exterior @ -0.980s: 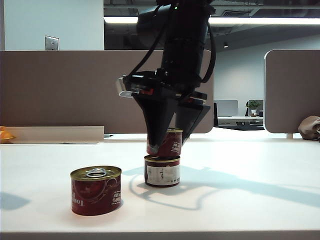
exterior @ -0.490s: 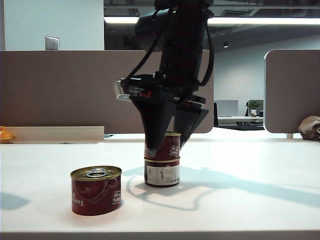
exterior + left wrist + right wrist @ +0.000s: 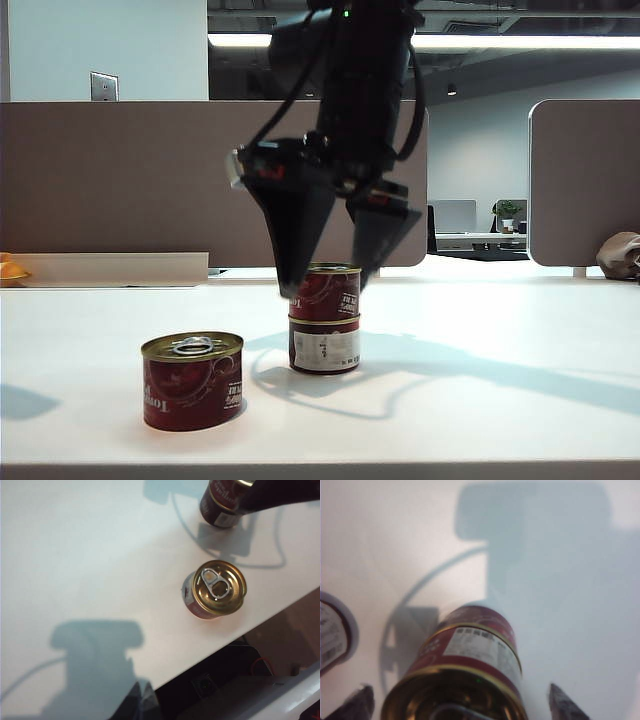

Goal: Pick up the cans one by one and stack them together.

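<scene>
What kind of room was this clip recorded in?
Most likely an open-plan office. Grey cubicle partitions stand behind the white table, long ceiling light strips run overhead, and a desk with a monitor and small potted plant shows in the background.

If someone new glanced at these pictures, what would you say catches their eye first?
Most likely the black right gripper at the table's middle, its jaws spread wide on either side of a short dark red tin with a gold rim stacked on a second tin showing a white label panel. Next, a third dark red tin with a silver pull-tab lid stands alone nearer the front left of the white table. The left gripper is out of view.
</scene>
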Available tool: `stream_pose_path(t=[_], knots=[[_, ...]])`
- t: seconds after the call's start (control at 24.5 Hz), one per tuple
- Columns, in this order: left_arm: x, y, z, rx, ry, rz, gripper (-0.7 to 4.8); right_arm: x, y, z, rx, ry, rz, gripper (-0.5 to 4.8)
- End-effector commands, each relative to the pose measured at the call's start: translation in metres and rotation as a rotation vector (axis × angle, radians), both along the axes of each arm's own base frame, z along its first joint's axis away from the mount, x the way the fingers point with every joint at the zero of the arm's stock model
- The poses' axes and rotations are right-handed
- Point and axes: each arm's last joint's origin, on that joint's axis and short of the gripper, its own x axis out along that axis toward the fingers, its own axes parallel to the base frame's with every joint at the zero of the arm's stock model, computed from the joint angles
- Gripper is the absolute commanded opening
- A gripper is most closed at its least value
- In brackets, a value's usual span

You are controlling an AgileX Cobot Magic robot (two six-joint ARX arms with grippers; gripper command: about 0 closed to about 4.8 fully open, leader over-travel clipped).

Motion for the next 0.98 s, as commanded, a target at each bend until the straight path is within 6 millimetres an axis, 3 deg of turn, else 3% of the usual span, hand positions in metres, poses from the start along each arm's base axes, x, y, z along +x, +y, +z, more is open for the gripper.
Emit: stream_pose_path(t=[0.04, 0.2, 0.25, 0.37, 0.41, 0.45, 0.61, 0.74, 0.94, 0.98], knots=[[0.000, -0.002, 0.007, -0.060, 0.000, -0.007, -0.05, -0.008, 0.000, 0.026, 0.041, -0.046, 0.017, 4.63], [0.000, -0.002, 0.017, -0.101, -0.015, -0.029, -0.05, -0.021, -0.006, 0.049, 0.068, -0.072, 0.028, 4.46], [0.000, -0.003, 0.019, -0.108, -0.020, -0.032, -0.05, -0.025, -0.010, 0.056, 0.070, -0.074, 0.028, 3.95], [0.000, -0.005, 0.021, -0.155, -0.006, -0.077, 0.08, -0.039, -0.021, 0.075, 0.070, -0.072, 0.033, 1.50], [0.001, -0.006, 0.021, -0.167, 0.000, -0.090, 0.35, -0.044, -0.026, 0.082, 0.072, -0.073, 0.034, 0.42], [0.002, -0.008, 0.021, -0.171, 0.008, -0.098, 0.53, -0.048, -0.030, 0.088, 0.076, -0.075, 0.035, -0.14], [0.017, -0.019, 0.014, -0.153, 0.038, -0.116, 0.98, -0.065, -0.045, 0.114, 0.117, -0.118, 0.038, -0.03], [0.041, -0.038, 0.005, -0.093, 0.102, -0.183, 1.96, -0.086, -0.065, 0.144, 0.194, -0.188, 0.022, -0.03], [0.071, -0.062, 0.003, -0.014, 0.123, -0.243, 2.77, -0.115, -0.094, 0.177, 0.281, -0.259, -0.009, -0.03], [0.078, -0.069, 0.004, 0.005, 0.127, -0.256, 3.16, -0.123, -0.102, 0.184, 0.300, -0.279, -0.009, -0.03]])
